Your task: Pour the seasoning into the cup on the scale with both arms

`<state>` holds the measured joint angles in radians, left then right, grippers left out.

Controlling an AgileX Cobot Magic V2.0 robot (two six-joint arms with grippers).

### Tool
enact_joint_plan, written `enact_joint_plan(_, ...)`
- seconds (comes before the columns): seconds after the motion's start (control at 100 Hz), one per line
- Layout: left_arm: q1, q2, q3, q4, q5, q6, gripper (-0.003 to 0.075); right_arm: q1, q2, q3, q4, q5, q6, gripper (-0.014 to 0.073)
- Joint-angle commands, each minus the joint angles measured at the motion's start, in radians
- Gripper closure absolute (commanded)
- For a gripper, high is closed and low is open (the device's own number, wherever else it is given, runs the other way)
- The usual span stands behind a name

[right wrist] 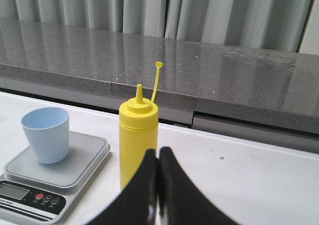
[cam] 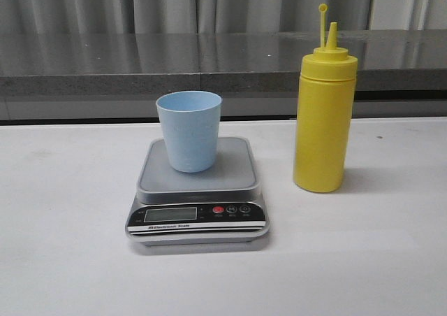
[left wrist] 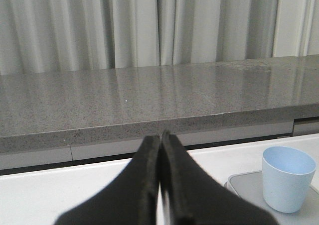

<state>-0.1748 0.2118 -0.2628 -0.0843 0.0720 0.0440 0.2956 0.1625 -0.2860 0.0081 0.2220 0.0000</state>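
A light blue cup (cam: 188, 130) stands upright on the silver-grey scale (cam: 198, 190), mid-table. To its right the yellow seasoning bottle (cam: 323, 117) stands upright on the table, its tethered tip cap off the nozzle and pointing up. Neither arm shows in the front view. My left gripper (left wrist: 160, 135) is shut with nothing in it, well to the left of the cup (left wrist: 287, 177) and the scale (left wrist: 249, 185). My right gripper (right wrist: 158, 151) is shut and empty, in front of the bottle (right wrist: 138, 135), apart from it; the cup (right wrist: 46, 134) and scale (right wrist: 55, 170) lie beyond to one side.
A grey stone ledge (cam: 140, 68) runs along the back of the white table (cam: 63, 260), with grey curtains (cam: 167, 5) behind it. The scale's display panel (cam: 198, 214) faces the front edge.
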Motion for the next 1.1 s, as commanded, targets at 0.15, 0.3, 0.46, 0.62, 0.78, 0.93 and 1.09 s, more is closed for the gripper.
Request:
enact_joint_plan(0.15, 0.0, 0.007, -0.027, -0.002, -0.091, -0.005, 0.0738, -0.003, 0.007, -0.026, -0.008, -0.069, -0.01, 0.0661)
enact_joint_plan(0.3, 0.0, 0.007, -0.027, -0.002, -0.091, -0.005, 0.0738, -0.018, 0.007, -0.02, -0.083, -0.047, -0.01, 0.0661)
enact_joint_plan(0.46, 0.0, 0.007, -0.027, -0.002, -0.091, -0.005, 0.0738, -0.106, 0.004, 0.009, -0.092, -0.052, -0.009, 0.0661)
enact_joint_plan(0.62, 0.0, 0.007, -0.027, -0.002, -0.091, -0.005, 0.0738, -0.196, -0.047, 0.064, -0.092, -0.06, -0.009, 0.0661)
enact_joint_plan(0.78, 0.0, 0.007, -0.027, -0.002, -0.091, -0.005, 0.0738, -0.247, -0.152, 0.137, -0.086, -0.061, -0.009, 0.0661)
enact_joint_plan(0.93, 0.0, 0.007, -0.027, -0.002, -0.091, -0.005, 0.0738, -0.276, -0.188, 0.191, -0.076, -0.071, 0.0, 0.0661)
enact_joint_plan(1.09, 0.0, 0.007, -0.027, -0.002, -0.091, -0.005, 0.0738, -0.284, -0.189, 0.246, -0.071, -0.131, 0.016, 0.0661)
